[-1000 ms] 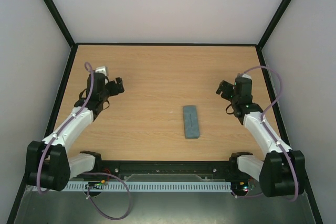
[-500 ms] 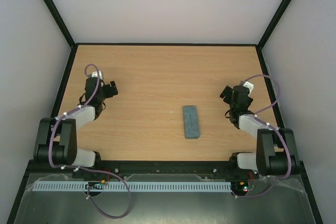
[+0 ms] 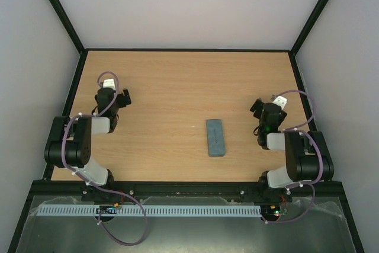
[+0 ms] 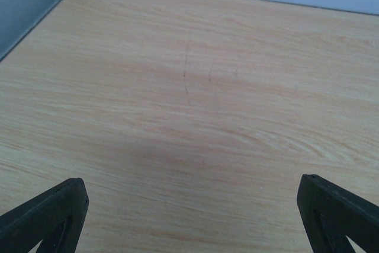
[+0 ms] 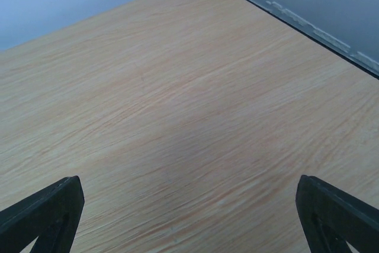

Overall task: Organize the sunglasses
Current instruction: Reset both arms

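Observation:
The sunglasses are out of view. A grey-blue oblong case [image 3: 215,137] lies shut on the wooden table, right of centre. My left gripper [image 3: 121,98] is open and empty at the left side of the table, far from the case. In the left wrist view its fingertips [image 4: 50,211] stand wide apart over bare wood. My right gripper [image 3: 258,106] is open and empty at the right side, a short way right of the case. In the right wrist view its fingertips [image 5: 337,211] stand wide apart over bare wood.
The wooden table [image 3: 183,81] is bordered by a black frame and pale walls on three sides. Both arms are folded back near their bases at the near edge.
Both arms have drawn back toward their bases and folded up. The grippers moved slightly nearer the table's sides. The case has not moved.

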